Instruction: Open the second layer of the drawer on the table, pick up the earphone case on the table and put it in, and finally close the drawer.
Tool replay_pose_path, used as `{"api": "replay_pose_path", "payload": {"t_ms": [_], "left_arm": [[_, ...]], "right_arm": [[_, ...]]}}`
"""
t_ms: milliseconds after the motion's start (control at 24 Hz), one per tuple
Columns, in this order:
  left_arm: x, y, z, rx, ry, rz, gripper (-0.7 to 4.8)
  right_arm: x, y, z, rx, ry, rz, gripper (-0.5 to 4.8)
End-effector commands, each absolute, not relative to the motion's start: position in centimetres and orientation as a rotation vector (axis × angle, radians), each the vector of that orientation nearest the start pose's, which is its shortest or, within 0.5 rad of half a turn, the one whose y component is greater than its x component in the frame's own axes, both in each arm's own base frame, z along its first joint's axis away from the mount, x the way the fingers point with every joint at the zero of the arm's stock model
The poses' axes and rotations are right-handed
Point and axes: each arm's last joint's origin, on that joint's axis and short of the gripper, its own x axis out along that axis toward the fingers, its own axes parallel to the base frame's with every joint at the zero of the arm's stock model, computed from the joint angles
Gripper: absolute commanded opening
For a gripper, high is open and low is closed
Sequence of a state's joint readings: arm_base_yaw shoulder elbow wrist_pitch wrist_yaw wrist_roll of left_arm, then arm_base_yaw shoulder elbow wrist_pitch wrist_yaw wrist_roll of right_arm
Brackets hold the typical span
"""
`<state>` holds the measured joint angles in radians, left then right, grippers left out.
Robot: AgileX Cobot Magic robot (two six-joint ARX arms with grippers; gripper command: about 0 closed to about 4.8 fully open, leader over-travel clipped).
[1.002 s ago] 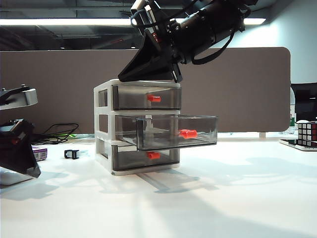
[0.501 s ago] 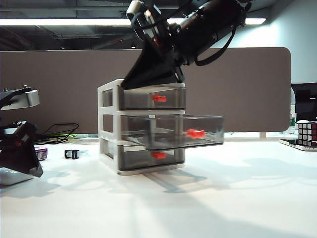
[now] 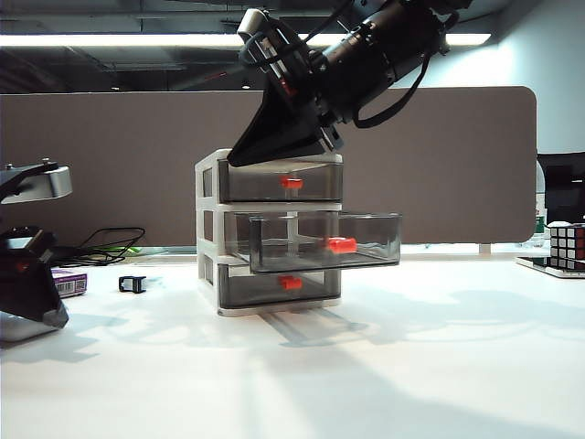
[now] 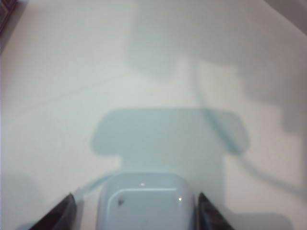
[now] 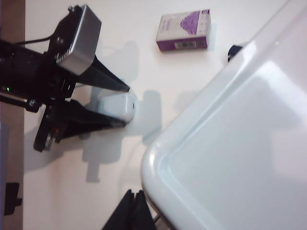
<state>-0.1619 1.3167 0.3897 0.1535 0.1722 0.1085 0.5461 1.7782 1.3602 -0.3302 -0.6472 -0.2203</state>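
Drawer unit point(image 3: 270, 233) stands mid-desk, and we see its second layer point(image 3: 324, 242) pulled well out toward the front edge, with nothing visible inside the smoky tray; the top and bottom trays are pushed in. Compared with a second ago, the whole unit has slid a little to the right and the open tray sticks out less. Our right pincer point(image 3: 279, 137) is just off the unit's front left corner, fingers clenched together. Near the desk's left edge, our left pincer point(image 4: 135, 211) sits low with the white earphone case point(image 4: 145, 201) between its fingers; we cannot tell whether they grip it yet. A purple-and-white box point(image 5: 183, 30) lies beyond it, its print too small to read, beside a small black clip point(image 3: 132, 284).
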Motion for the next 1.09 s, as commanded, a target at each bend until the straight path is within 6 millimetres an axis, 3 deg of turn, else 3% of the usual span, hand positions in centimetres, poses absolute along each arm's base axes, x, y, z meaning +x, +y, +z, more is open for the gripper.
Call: {"api": "replay_pose_path", "payload": {"t_ms": [42, 125, 292, 417, 668, 877, 1085], "left_arm": [[21.3, -4.0, 13.1, 0.096, 0.773, -0.361, 3.18], [21.3, -4.0, 13.1, 0.096, 0.773, -0.362, 2.68], [21.4, -4.0, 12.9, 0.096, 0.775, -0.362, 2.52], [21.6, -4.0, 12.4, 0.093, 0.794, -0.366, 1.40], [21.6, -4.0, 11.9, 0.088, 0.818, -0.364, 1.38], [21.7, -4.0, 12.0, 0.082, 0.810, -0.361, 1.37], [21.7, -4.1, 12.0, 0.078, 0.810, -0.363, 0.96]], "right_arm": [[32.7, 21.9, 25.8, -0.139, 0.618, 1.214, -0.05], [32.6, 22.0, 25.9, -0.118, 0.604, 1.265, -0.05], [32.5, 22.2, 26.3, -0.100, 0.577, 1.315, -0.05], [32.3, 22.4, 26.3, -0.101, 0.578, 1.323, -0.05], [31.8, 22.5, 27.1, -0.097, 0.556, 1.340, -0.05], [31.1, 22.1, 29.6, -0.090, 0.461, 1.337, -0.05], [31.0, 21.8, 31.3, -0.098, 0.372, 1.279, -0.05]]}}
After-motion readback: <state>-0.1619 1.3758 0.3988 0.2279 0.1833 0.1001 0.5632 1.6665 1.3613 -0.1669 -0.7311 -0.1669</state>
